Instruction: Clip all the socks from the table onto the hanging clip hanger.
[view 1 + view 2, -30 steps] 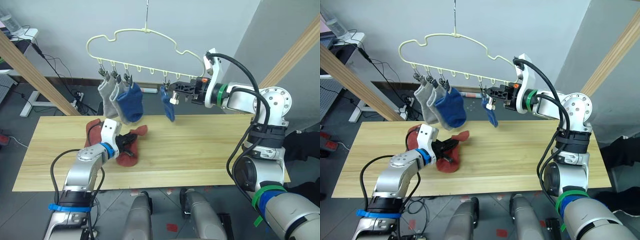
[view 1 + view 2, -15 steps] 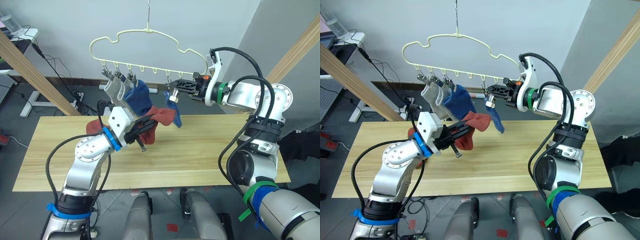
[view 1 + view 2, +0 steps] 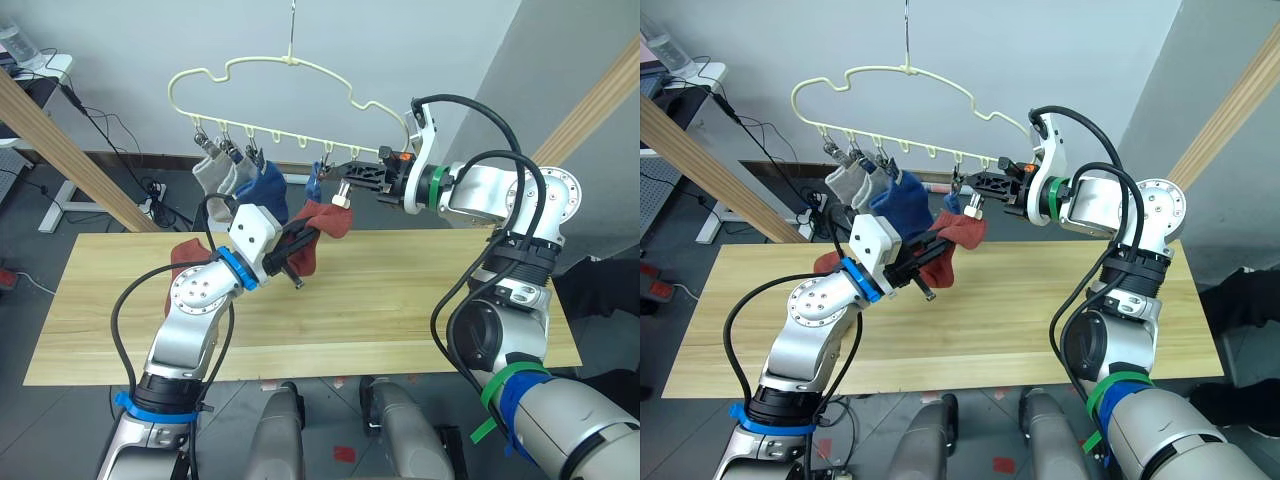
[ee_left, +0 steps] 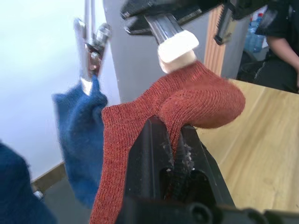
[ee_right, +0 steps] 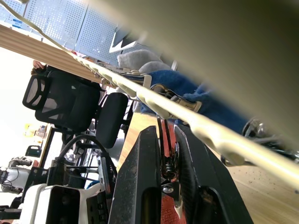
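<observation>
Left hand (image 4: 172, 140) pinches a rust-red sock (image 3: 322, 222), lifted above the tabletop (image 3: 400, 290) just under the clip hanger (image 3: 290, 75); right hand (image 3: 343, 183) is pressed together on a metal clip (image 5: 167, 156) there

Clip hanger (image 3: 290, 75): hung above the table's (image 3: 420, 300) far edge.
Hung socks (image 3: 235, 180): clipped at its left, and one right of its middle.
Lifted sock (image 3: 320, 225): held beneath its middle clips.
</observation>
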